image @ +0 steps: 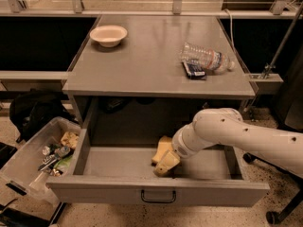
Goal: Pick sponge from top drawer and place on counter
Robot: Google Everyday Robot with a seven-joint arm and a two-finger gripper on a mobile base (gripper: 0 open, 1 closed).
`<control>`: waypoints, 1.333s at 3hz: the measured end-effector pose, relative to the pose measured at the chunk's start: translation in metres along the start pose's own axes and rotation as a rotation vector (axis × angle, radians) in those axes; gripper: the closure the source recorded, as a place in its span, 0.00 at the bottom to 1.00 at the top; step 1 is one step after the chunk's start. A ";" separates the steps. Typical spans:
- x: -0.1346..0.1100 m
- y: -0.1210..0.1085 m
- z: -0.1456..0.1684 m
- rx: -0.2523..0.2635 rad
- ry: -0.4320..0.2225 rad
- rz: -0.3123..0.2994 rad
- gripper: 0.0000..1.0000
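The open top drawer (94, 193) holds the gripper's yellow fingers near its middle. A clear bin (19, 169) at eight o'clock holds mixed clutter. The gripper (167, 163) is inside the drawer, with no sponge in sight beside it. Whether it is clamped or spread cannot be told, since the arm (236, 134) hides its far side. The counter (142, 65) carries a bowl (108, 34).
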State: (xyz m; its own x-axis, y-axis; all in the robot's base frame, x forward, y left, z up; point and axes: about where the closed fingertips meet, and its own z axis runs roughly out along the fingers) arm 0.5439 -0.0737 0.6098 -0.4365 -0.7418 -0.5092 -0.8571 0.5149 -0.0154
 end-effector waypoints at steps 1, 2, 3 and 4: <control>0.000 0.000 0.000 0.000 0.000 0.000 0.19; 0.000 0.000 0.000 0.000 0.000 0.000 0.42; 0.000 0.000 0.000 0.000 0.000 0.000 0.65; 0.000 0.000 0.000 0.000 0.000 0.000 0.88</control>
State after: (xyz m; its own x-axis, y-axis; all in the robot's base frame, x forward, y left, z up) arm 0.5439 -0.0736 0.6098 -0.4364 -0.7418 -0.5092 -0.8572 0.5148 -0.0154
